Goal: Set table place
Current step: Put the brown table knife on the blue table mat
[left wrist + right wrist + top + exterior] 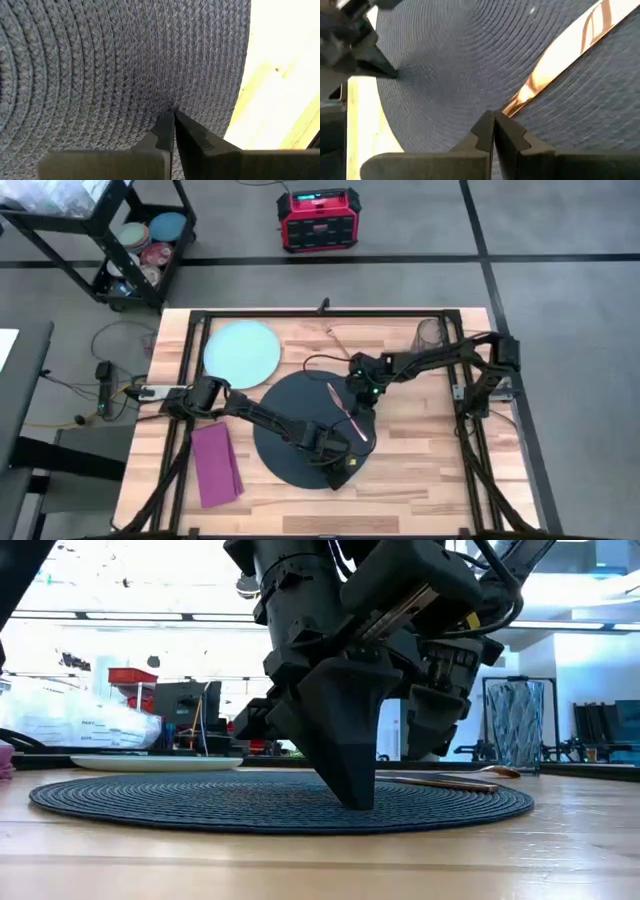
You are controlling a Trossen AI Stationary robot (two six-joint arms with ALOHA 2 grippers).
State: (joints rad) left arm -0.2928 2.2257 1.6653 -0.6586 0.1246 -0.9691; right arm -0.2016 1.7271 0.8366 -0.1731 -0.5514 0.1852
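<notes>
A dark round woven mat [300, 415] lies flat on the light-wood table [420, 480]. A copper cutlery piece [347, 413] lies on the mat's right part. The pale blue plate [242, 352] rests on the table beyond the mat's left, and the magenta napkin [216, 465] lies flat near the left front. A smoky glass tumbler [430, 335] stands at the far right. My left gripper [173, 113] is shut, its tips on the mat near its right front rim. My right gripper [493, 113] is shut above the cutlery's handle end. My left gripper sets its shut fingertips [355, 802] on the mat's woven top [165, 100], a little inside its right front rim. The fingers come from above, pointing down. The mat stays flat on the table. My right gripper's shut fingertips [485, 122] hover above the cutlery's handle end [512, 106]; the piece lies flat on the mat.
A black wheeled cart [140, 240] with dishes stands beyond the table's far left corner, and a red box [318, 218] sits on the floor behind the table. Cables [110, 385] trail off the left edge. Bare wood shows at the table's right front.
</notes>
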